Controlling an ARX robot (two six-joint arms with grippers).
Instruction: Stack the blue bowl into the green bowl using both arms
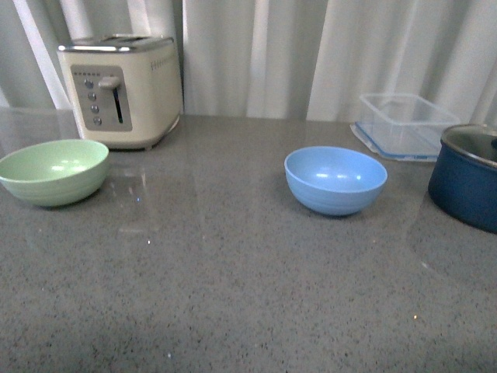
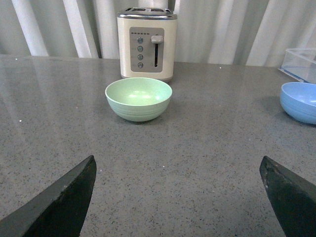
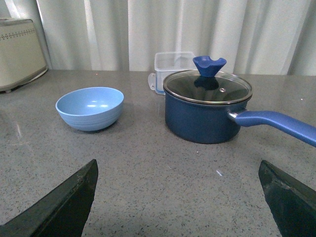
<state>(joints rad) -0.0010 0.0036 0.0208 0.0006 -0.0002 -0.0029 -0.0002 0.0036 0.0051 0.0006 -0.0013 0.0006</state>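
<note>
Your green bowl [image 1: 53, 171] at ten o'clock and blue bowl [image 1: 335, 180] at one o'clock sit mouth-up, bare counter [image 1: 233, 272] between, left gripper [image 2: 177, 165] and right gripper [image 3: 177, 167] wide open.

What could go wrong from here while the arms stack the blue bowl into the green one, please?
The blue bowl sits near the navy pot, whose long handle juts out; the open right claw reaching in might bump either. The green bowl stands in front of the toaster, so a nudge from the open left claw could shove it against that.
</note>
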